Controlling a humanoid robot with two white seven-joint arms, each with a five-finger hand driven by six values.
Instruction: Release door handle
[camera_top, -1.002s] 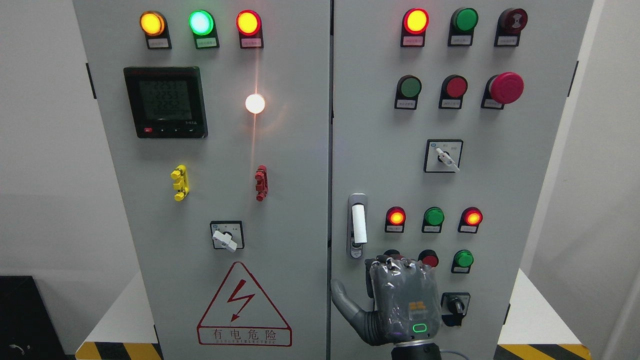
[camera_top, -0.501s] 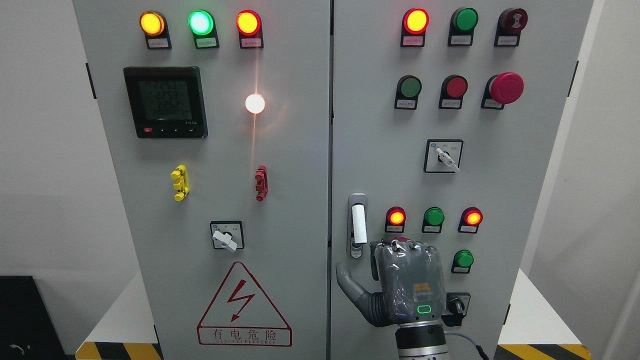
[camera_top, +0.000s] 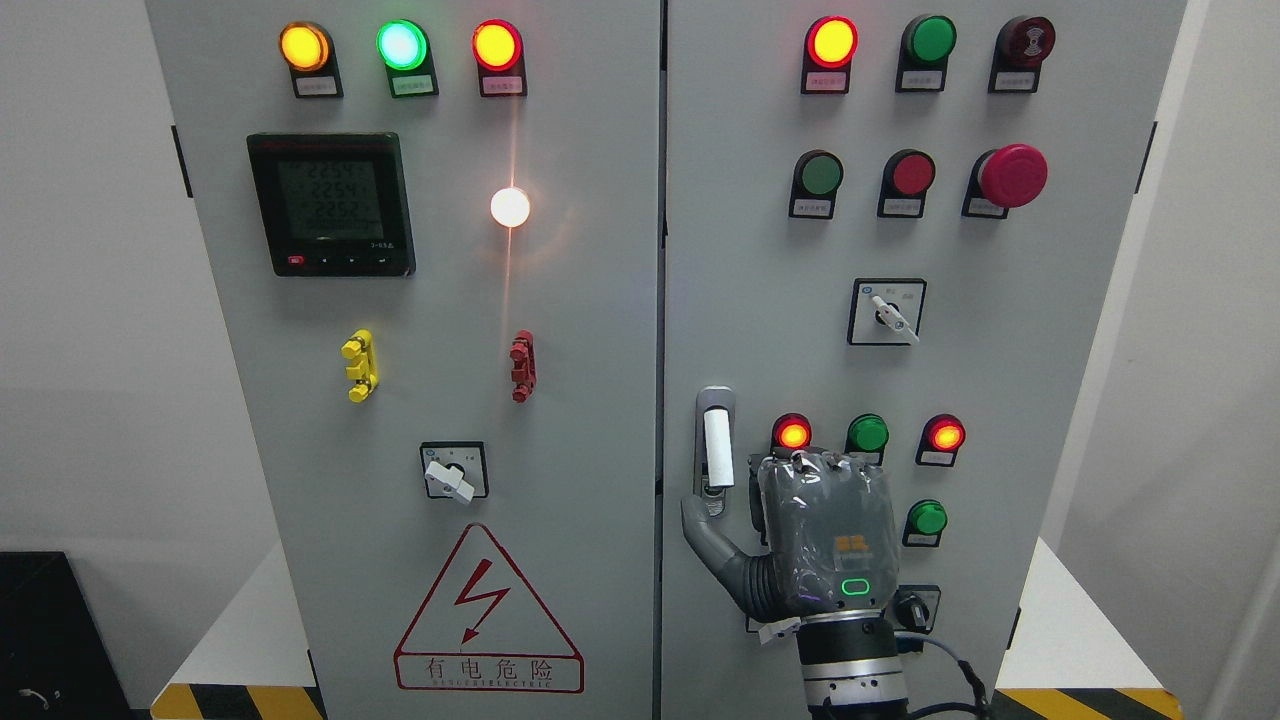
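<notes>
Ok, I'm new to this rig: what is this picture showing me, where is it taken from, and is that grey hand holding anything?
This is the view from the camera on the robot's head, facing a grey two-door electrical cabinet. The doors carry lit lamps, push buttons, rotary switches, a digital meter and a red emergency stop button. A red warning triangle sits low on the left door.

The grey hand is the robot's right hand, coming up from the bottom right. You see its back. Its thumb reaches toward the bottom of the door handle, the upright grey and white lever on the right door. The fingers point away from the camera, so I cannot tell whether they grip anything. The left hand is out of view.
</notes>
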